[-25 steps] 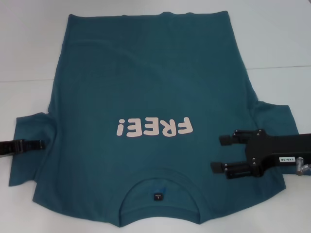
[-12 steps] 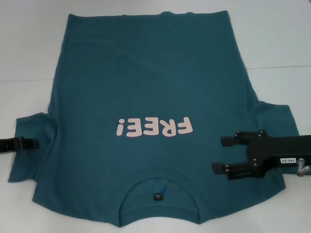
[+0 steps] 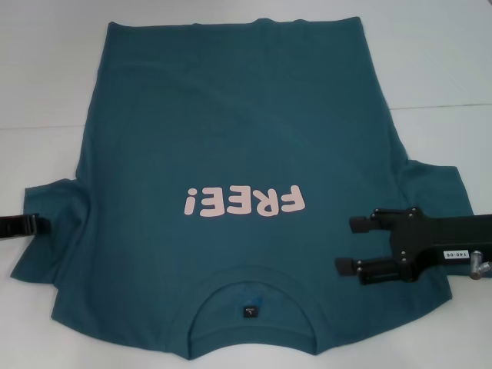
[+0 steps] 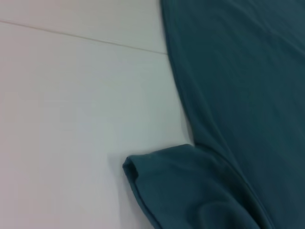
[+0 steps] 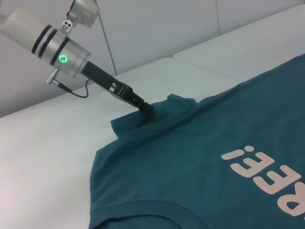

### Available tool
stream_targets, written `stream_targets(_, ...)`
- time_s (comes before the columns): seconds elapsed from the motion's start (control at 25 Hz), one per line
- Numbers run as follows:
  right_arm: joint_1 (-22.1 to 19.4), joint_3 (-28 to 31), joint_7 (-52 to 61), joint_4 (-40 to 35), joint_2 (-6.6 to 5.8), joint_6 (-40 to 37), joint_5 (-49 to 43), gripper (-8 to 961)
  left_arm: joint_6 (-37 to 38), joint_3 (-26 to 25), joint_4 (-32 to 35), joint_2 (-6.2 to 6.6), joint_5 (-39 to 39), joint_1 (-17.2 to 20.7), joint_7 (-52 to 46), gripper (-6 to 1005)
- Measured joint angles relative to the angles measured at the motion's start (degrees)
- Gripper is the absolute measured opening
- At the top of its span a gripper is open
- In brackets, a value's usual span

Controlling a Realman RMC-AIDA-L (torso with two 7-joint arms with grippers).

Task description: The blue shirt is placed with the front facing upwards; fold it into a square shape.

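The blue shirt (image 3: pixel 231 146) lies flat on the white surface (image 3: pixel 430 61). The right gripper (image 3: pixel 344 244) hovers, fingers apart. The left gripper (image 3: pixel 40 224) is closing on the sleeve.

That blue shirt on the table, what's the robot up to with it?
The blue shirt lies flat, print up, not yet folded. The left gripper is at the edge of one sleeve, where the cloth bunches around its tip. The right gripper hangs over the shirt's body, fingers apart.
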Motion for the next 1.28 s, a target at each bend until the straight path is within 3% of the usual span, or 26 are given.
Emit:
stream_targets(0.4, -0.14, 0.24, 0.06, -0.01, 0.0, -0.23, 0.0, 851, 0.49, 0.43, -2.41, -0.44, 0.49, 0.2, 1.19, 32)
stream_targets(0.52, -0.27, 0.32, 0.45, -0.24, 0.0, -0.31, 0.01, 849, 1.22, 1.4, -4.34, -0.28, 1.19, 0.84, 0.87, 35)
stream_targets(0.92, -0.48, 0.21, 0.66, -0.36, 0.0, -0.38, 0.01, 846, 1.79, 1.56, -5.12, 2.2, 3.56, 0.14, 1.49, 37)
stream_targets(1.28, -0.52, 0.35, 1.49, -0.41, 0.0, -0.4, 0.1, 842, 2.26, 1.55, -5.92, 2.81, 5.63, -0.45, 1.73, 37)
